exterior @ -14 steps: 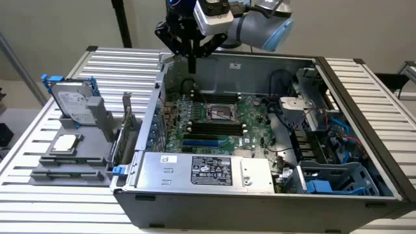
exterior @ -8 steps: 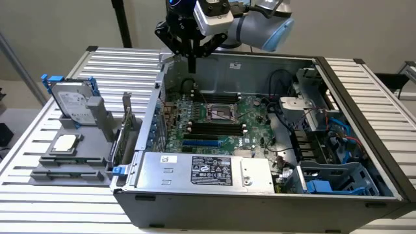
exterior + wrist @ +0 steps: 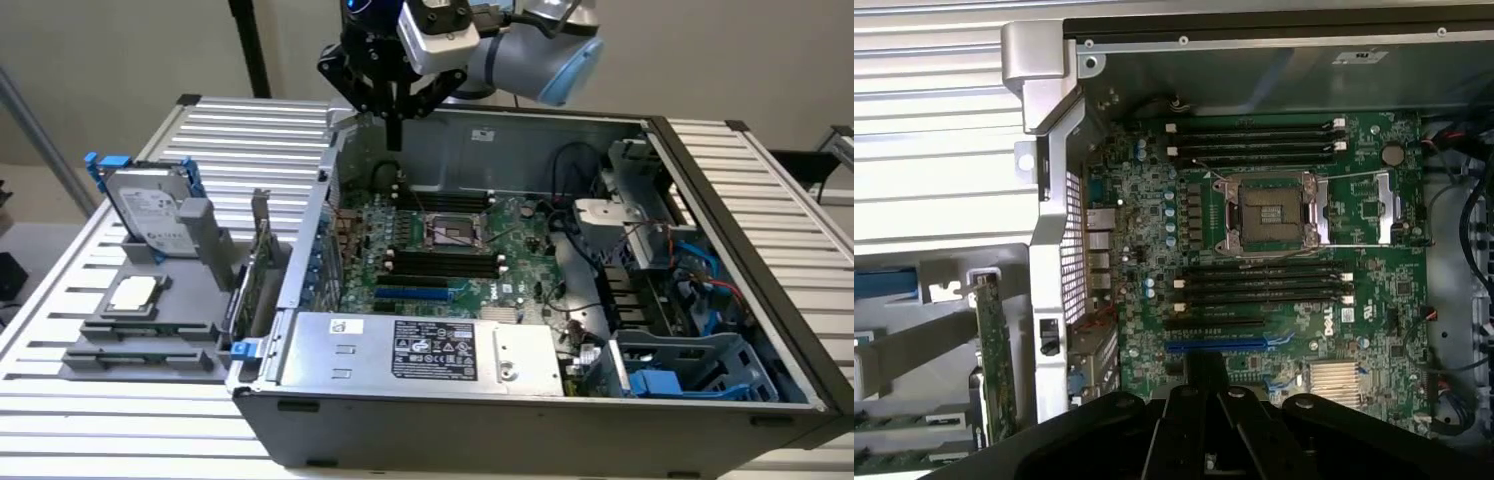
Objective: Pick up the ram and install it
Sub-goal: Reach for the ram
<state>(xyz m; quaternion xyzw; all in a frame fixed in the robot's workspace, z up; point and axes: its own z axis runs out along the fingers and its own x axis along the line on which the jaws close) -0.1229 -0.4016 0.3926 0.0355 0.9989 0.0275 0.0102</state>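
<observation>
1. My claw [image 3: 396,140] hangs above the open PC case [image 3: 534,410], near the rear corner on the exterior view's left. Its tips are pressed together.
2. Below it is the motherboard [image 3: 1154,250], with the CPU socket [image 3: 1272,210] sitting between rows of black memory slots [image 3: 1264,285].
3. The ram: it's in the grey holder beside the case. The slots look empty.
4. On the worktop [image 3: 80,420] beside the case, a grey holder [image 3: 147,350] carries a hard drive [image 3: 147,205] and a green card [image 3: 264,265], both upright.

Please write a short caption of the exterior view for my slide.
Shut black end effector hovers over the open grey computer case, above its green motherboard.
</observation>
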